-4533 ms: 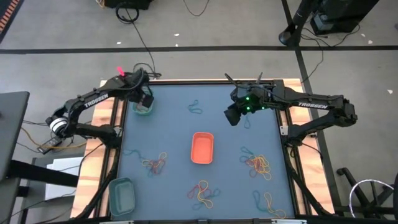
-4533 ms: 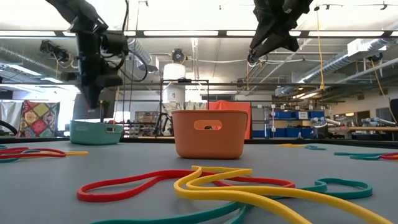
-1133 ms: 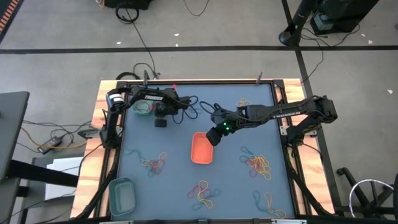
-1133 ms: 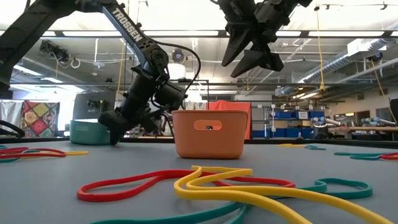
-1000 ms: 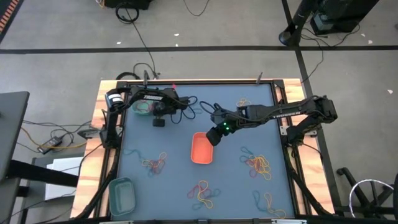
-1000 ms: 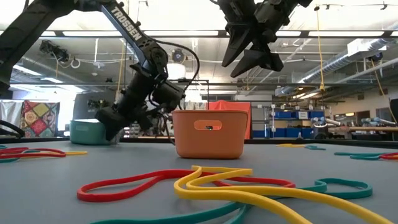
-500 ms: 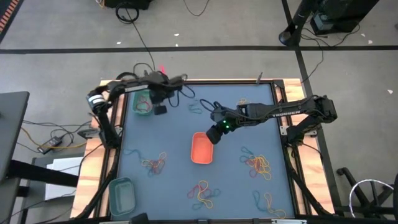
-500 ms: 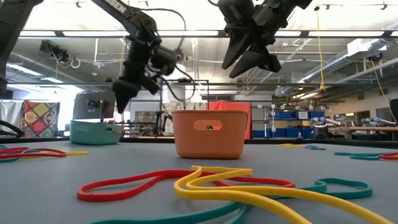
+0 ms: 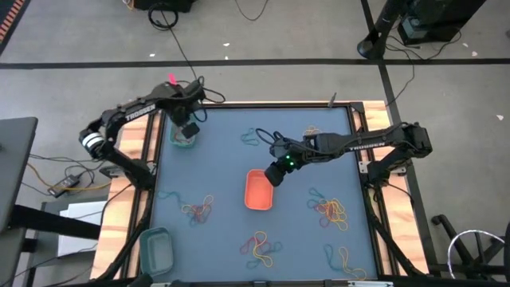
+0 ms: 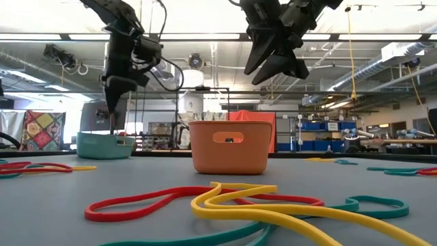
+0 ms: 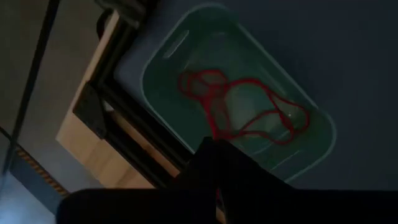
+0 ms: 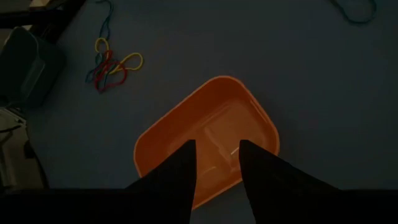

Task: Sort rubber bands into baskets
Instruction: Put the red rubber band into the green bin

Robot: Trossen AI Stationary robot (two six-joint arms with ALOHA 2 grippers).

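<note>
I've got the left gripper hanging over the green basket at the far left corner of the table, fingers pressed together on a red rubber band. That basket holds red rubber bands. My right gripper sits above the orange basket at mid-table, fingers parted and holding nothing; that basket looks bare inside. The teal basket sits at the near left corner. Loose rubber bands lie in clusters around the orange basket.
</note>
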